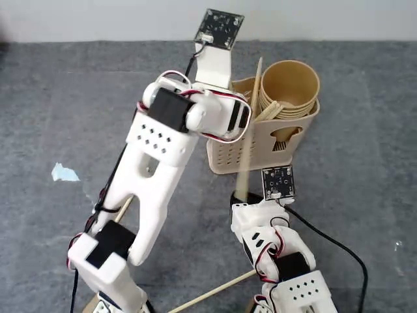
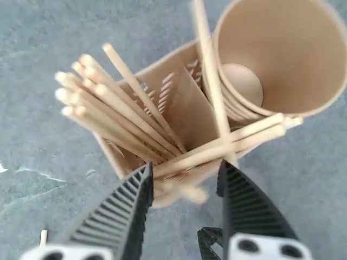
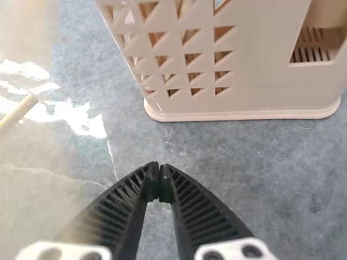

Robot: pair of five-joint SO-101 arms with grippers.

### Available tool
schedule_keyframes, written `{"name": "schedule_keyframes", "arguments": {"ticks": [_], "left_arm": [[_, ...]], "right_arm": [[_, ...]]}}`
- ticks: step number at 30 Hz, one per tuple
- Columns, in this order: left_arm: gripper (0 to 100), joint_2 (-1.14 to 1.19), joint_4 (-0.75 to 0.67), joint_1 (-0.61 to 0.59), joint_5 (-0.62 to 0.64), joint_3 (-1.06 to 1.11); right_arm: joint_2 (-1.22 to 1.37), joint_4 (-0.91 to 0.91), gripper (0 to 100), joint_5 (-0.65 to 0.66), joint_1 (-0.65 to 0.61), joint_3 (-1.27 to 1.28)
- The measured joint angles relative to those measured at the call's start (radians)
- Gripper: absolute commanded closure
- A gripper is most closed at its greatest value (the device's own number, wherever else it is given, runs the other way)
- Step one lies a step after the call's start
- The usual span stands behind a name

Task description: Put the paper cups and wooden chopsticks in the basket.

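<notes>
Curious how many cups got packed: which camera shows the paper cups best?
The left wrist view: it looks into the stacked paper cups. The high view has them smaller, in the basket; the right wrist view faces its wall.

Nothing in these views can be read: no word, number, label or sign. The small black circuit board (image 1: pixel 220 28) at twelve o'clock and the second black circuit board (image 1: pixel 278 182) just right of the middle carry only pale specks, too small to tell as print.
</notes>
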Motion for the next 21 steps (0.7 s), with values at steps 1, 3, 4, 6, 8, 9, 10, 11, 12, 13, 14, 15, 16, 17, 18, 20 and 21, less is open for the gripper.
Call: {"name": "schedule_keyframes", "arguments": {"ticks": [1, 3, 4, 6, 8, 9, 10, 11, 12, 13, 14, 15, 16, 17, 18, 20, 21], "left_arm": [[81, 0.000, 0.000, 0.000, -0.002, 0.000], [81, -0.002, 0.000, -0.011, -0.003, -0.002], [81, -0.002, 0.000, -0.020, -0.003, 0.000], [81, -0.003, 0.000, -0.026, -0.014, 0.000], [81, -0.028, 0.008, -0.032, -0.029, 0.000], [81, -0.043, 0.014, -0.037, -0.035, 0.000], [81, -0.061, 0.023, -0.044, -0.038, 0.000], [81, -0.078, 0.032, -0.049, -0.040, 0.000], [81, -0.095, 0.041, -0.049, -0.041, 0.000], [81, -0.109, 0.052, -0.051, -0.043, 0.000], [81, -0.123, 0.063, -0.052, -0.043, 0.000], [81, -0.133, 0.075, -0.054, -0.043, 0.000], [81, -0.141, 0.092, -0.055, -0.046, 0.000], [81, -0.149, 0.110, -0.057, -0.055, 0.000], [81, -0.157, 0.132, -0.057, -0.069, 0.000], [81, -0.170, 0.150, -0.057, -0.087, 0.000], [81, -0.181, 0.152, -0.057, -0.097, 0.011]], "right_arm": [[0.000, 0.000, 98.8, 0.000, 0.000, 0.000], [0.000, 0.000, 98.8, 0.000, 0.000, 0.000], [0.000, 0.000, 98.8, 0.000, 0.000, 0.000], [0.000, 0.000, 98.8, 0.000, 0.000, 0.000], [0.000, 0.000, 98.8, 0.000, 0.000, 0.000], [0.000, 0.000, 98.8, 0.000, 0.000, 0.000], [0.000, 0.000, 98.8, 0.000, 0.000, 0.000], [0.000, 0.000, 98.8, 0.000, 0.000, 0.000], [0.000, 0.000, 98.8, 0.000, 0.000, 0.000], [0.000, 0.000, 98.8, 0.000, 0.000, 0.000], [0.000, 0.000, 98.8, 0.000, 0.000, 0.000], [0.000, 0.000, 98.8, 0.000, 0.000, 0.000], [0.000, 0.000, 98.8, 0.000, 0.000, 0.000], [0.000, 0.000, 98.8, 0.000, 0.000, 0.000], [0.000, 0.000, 98.8, 0.000, 0.000, 0.000], [0.000, 0.000, 98.8, 0.000, 0.000, 0.000], [0.000, 0.000, 98.8, 0.000, 0.000, 0.000]]}}
